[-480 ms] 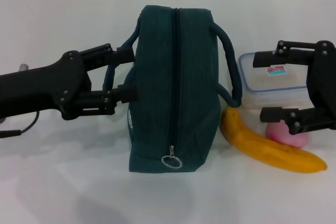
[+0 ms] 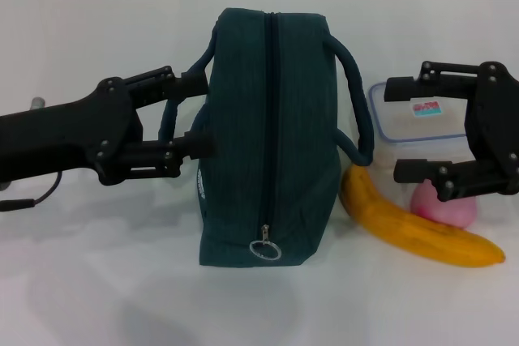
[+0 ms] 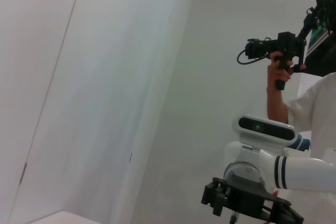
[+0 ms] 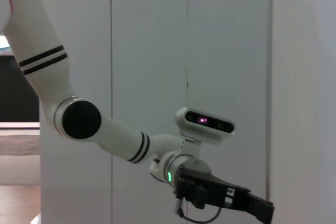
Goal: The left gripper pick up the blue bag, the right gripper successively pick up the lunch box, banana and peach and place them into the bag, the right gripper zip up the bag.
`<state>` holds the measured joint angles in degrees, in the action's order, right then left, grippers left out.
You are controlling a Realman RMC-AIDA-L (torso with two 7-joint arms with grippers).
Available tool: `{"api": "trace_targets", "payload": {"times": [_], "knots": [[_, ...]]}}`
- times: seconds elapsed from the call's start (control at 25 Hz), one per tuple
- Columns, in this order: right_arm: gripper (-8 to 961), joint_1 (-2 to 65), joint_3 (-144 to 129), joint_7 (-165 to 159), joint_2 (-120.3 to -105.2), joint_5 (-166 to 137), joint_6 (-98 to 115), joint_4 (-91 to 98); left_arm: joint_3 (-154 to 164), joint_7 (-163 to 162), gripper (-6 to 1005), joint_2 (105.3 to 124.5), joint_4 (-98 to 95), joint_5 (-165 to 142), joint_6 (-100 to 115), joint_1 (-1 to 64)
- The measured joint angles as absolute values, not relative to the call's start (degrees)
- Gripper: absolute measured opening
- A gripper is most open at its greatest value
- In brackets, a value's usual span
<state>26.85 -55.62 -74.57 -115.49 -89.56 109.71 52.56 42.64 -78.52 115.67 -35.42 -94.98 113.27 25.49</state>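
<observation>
We see the bag [image 2: 272, 139] lying on the white desk [image 2: 81, 281] in the head view, zipped along its top, the zip pull [image 2: 265, 245] at the near end. Our left gripper [image 2: 199, 115] reaches in from the left, its jaws spread in the air above the bag's left handle [image 2: 182, 95], the fingertips over the bag's left edge. The right handle [image 2: 357, 95] loops out toward the box [image 2: 422, 123].

Our right gripper [image 2: 401, 129] hangs over the box with its jaws spread, 1 finger above the far edge and 1 above the near edge, pinching nothing that we can see. It covers the box's right part, and the arm runs off the picture's right edge. The banana [image 2: 405, 228] lies just in front of the box, its stem end beside the bag. The peach [image 2: 446, 208] sits behind the banana, partly hidden by the lower finger.

Neither wrist view shows any of these things: each catches only a wall and the other arm's gripper far off, and in the left wrist view a person [image 3: 304, 108] with a camera is cut off at the edge.
</observation>
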Motion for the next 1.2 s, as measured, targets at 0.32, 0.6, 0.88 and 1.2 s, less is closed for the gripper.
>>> {"api": "trace_targets", "payload": {"times": [0.32, 0.6, 0.88, 1.2], "knots": [[798, 26.9, -55.6, -74.6, -115.49, -89.6, 109.0, 52.2, 42.5, -80.9, 888, 115.74, -35.9, -94.9, 112.6, 25.6], [797, 25.5, -55.1, -74.7, -115.23, -90.4, 108.4, 51.7, 42.4, -106.6, 888, 114.87, -49.2, -100.5, 105.7, 29.5], [797, 22.3, -53.5, -74.5, -114.43, -90.5, 108.0, 51.6, 42.4, -128.4, 872, 114.37, -58.9, -109.5, 101.3, 31.6], [797, 21.0, -52.6, -73.0, -113.92, -90.5, 107.7, 49.2, 44.8, -139.8, 848, 114.22, -59.1, -118.4, 101.6, 35.9]]}}
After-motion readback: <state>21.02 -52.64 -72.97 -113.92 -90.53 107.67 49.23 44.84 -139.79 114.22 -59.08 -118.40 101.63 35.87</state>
